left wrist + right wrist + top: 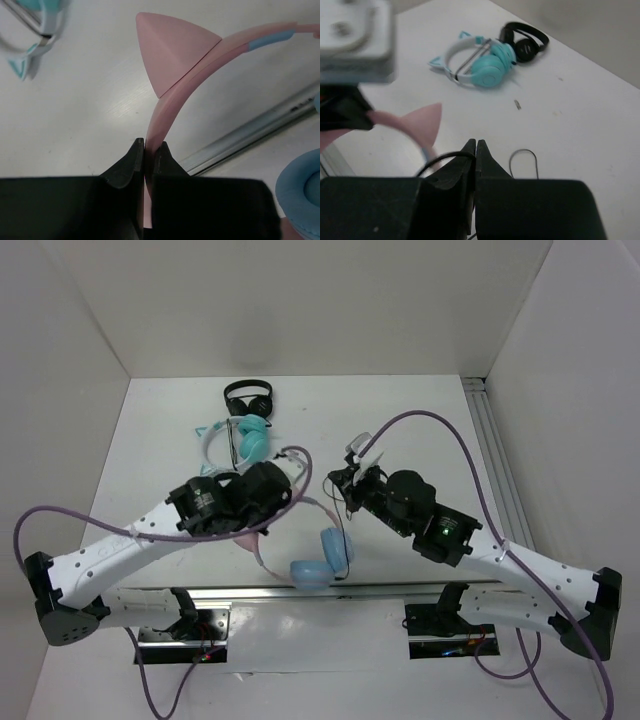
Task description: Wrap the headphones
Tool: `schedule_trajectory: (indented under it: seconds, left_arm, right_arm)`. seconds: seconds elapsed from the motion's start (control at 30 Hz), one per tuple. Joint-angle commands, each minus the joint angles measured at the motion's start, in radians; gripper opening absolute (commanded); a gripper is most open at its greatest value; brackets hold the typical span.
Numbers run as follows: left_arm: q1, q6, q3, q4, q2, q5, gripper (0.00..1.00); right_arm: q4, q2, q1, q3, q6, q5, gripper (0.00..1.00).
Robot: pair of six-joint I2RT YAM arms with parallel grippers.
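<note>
The headphones point(335, 545) have a pink band with a pointed pink cat ear point(170, 50), padded light blue cups, and a thin black cable point(445, 157). They hang over the near middle of the table point(420, 410), between the two arms. The two cups hang close together in the air near the metal rail point(250, 132) at the near edge.

From the cups the band curves up and away to the left. The left gripper point(145, 150) is clamped on it there, edge-on, with the pink strip squeezed between its black jaws. The ear sticks out from the band's outer side, its tip aimed roughly at the far-left part of the table.

The right gripper point(476, 147) is over to the right of the band with its jaws pressed together. The cable arcs in from the left to the seam between them and looks pinched there. A small loop of it shows in the air just beyond.

Farther back lie a teal-cupped pair with a white band point(487, 67) and, touching it on the far side, a small black pair point(525, 42). Both are well apart from the pink set. A tiny dark scrap point(517, 104) lies on the bare table between them and the right gripper.
</note>
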Motion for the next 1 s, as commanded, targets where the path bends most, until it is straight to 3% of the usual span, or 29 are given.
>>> schedule_trajectory:
  seconds: [0.0, 0.17, 0.4, 0.63, 0.77, 0.97]
  left_arm:
    - [-0.158, 0.103, -0.013, 0.125, -0.046, 0.068, 0.00]
    - [-0.287, 0.112, -0.033, 0.125, -0.055, 0.054, 0.00]
    - [-0.319, 0.135, -0.042, 0.143, -0.086, 0.080, 0.00]
    - [-0.319, 0.144, -0.033, 0.207, -0.207, -0.004, 0.00]
    - [-0.319, 0.126, -0.047, 0.301, -0.308, -0.067, 0.00]
    - [-0.319, 0.117, -0.070, 0.373, -0.400, -0.067, 0.00]
  right_arm:
    - [-0.093, -0.005, 0.004, 0.016, -0.044, 0.170, 0.00]
    - [-0.072, 0.007, 0.004, -0.013, -0.053, 0.255, 0.00]
    - [-0.081, 0.093, -0.008, -0.013, -0.063, 0.230, 0.00]
    - [-0.115, 0.103, -0.062, -0.013, -0.072, -0.026, 0.00]
    - [-0.156, 0.145, -0.119, 0.008, -0.081, -0.264, 0.00]
    - [-0.163, 0.190, -0.143, 0.047, -0.081, -0.403, 0.00]
